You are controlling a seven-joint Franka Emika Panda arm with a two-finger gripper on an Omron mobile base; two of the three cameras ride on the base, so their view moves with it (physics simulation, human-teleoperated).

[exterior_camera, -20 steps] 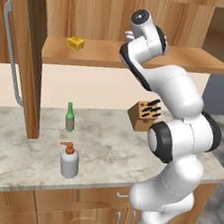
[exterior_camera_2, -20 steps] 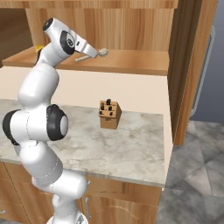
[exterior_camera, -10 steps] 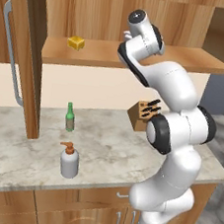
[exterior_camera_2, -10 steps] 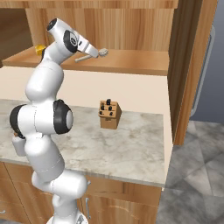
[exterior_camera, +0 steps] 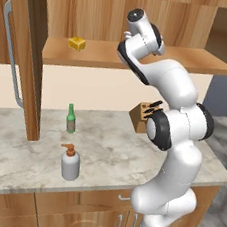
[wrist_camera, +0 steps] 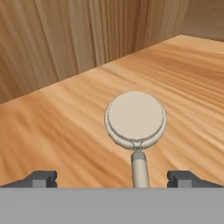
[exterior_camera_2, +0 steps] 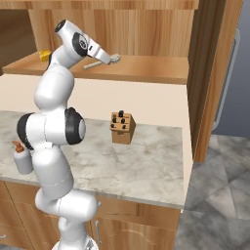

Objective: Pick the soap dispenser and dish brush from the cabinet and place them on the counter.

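Dish brush (wrist_camera: 136, 127) lies flat on the inner shelf of the cabinet (exterior_camera: 142, 56), straight ahead of the claw (wrist_camera: 113, 178); its round pale head sits beyond the fingertips and its thin grey handle runs back toward the claw, passing between the two tips, slightly nearer the right-hand one in the hand view. The claw stands wide apart and holds nothing, with one dark tip on either side of the handle and clear shelf wood between each tip and the handle. In the right base view the brush (exterior_camera_2: 102, 61) shows just past the end of the hand, on the shelf.

Soap dispenser (exterior_camera: 70, 162) already stands upright on the counter (exterior_camera: 105, 155), well below and away from the claw, near the green bottle (exterior_camera: 71, 119), so that half of the task looks done. The step in hand, I judge, is the reach for the brush.

The next move calls for easing the claw a little further forward and down so the tips straddle the handle near the shelf surface, then drawing them together on it. The handle is thin and lies flat, so the tips need to get low enough to catch it without scraping the wood.
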